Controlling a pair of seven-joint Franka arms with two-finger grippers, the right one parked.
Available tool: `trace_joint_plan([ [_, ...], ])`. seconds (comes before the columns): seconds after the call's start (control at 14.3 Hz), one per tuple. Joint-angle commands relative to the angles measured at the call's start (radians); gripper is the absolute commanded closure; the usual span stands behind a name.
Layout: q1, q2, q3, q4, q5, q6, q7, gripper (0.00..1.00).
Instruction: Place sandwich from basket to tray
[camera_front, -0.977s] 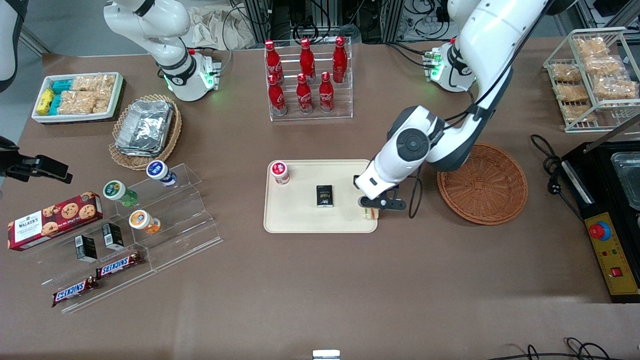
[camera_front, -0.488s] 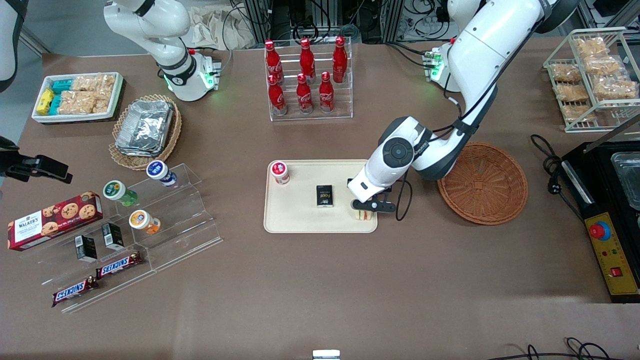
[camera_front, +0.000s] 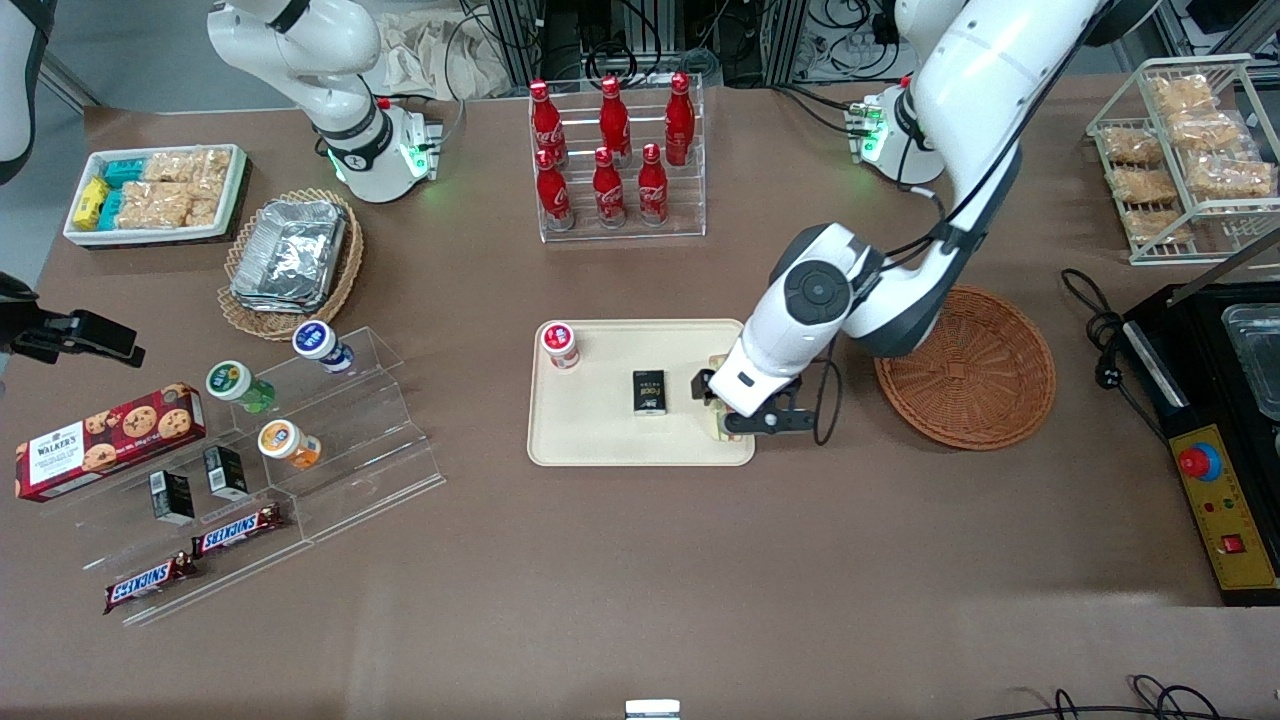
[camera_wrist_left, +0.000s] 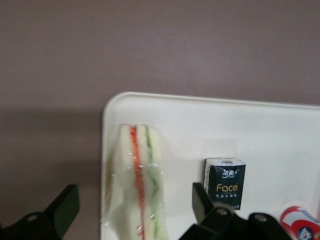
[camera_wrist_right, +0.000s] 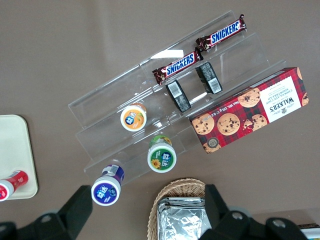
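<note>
The sandwich (camera_wrist_left: 137, 185) lies on the tray (camera_front: 590, 430), just inside the tray's short edge that faces the basket (camera_front: 965, 370), which puts it close to the middle of the front view, a little below centre. It rests on its side with the orange, red and green filling lines showing through the clear wrap. I judge it light and soft: the bread would crush under a hard squeeze, and the film looks slick enough to slide between the pads. The place to take it would be across the two flat bread faces, at mid-length, with gentle pressure, not by the thin point or on loose wrap. My gripper (camera_wrist_left: 134, 192) hangs directly over it with the fingers spread wide, one on each side of the wedge with a clear gap to the wrap on both, so it grips nothing and, as far as I can see, touches nothing. One finger (camera_wrist_left: 60, 210) is out over the brown table past the tray rim; the other sits between the sandwich and the small black box (camera_wrist_left: 224, 182). The basket looks empty, so I take the placing as still to be done.
</note>
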Motion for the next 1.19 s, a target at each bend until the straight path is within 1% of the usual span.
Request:
trace_joint_plan([
  [0.0,0.085,-0.123,-0.004,0.078,0.015,-0.243,-0.03,0.0],
  [0.07,0.112,-0.147,-0.004,0.115,0.011,-0.317,-0.028,0.0],
  [0.14,0.142,-0.18,-0.001,0.135,-0.003,-0.36,-0.027,0.0],
  [0.21,0.15,-0.221,0.016,0.139,-0.009,-0.389,-0.009,0.0],
  [0.28,0.141,-0.273,0.074,0.134,-0.023,-0.422,0.024,0.0],
  [0.35,0.136,-0.316,0.121,0.131,-0.059,-0.46,0.074,0.0],
  [0.42,0.133,-0.366,0.172,0.125,-0.098,-0.515,0.163,0.0],
  [0.49,0.127,-0.41,0.227,0.119,-0.118,-0.567,0.259,0.0],
  [0.56,0.106,-0.457,0.281,0.098,-0.126,-0.601,0.336,0.0],
  [0.7,0.064,-0.541,0.382,0.026,-0.127,-0.603,0.428,0.0],
  [0.77,0.06,-0.563,0.419,0.009,-0.127,-0.606,0.515,0.0],
  [0.91,0.06,-0.58,0.481,0.011,-0.126,-0.658,0.759,0.0],
  [0.98,0.06,-0.573,0.493,0.021,-0.117,-0.69,0.853,0.0],
  [1.12,0.063,-0.545,0.493,0.06,-0.104,-0.695,0.881,0.0],
])
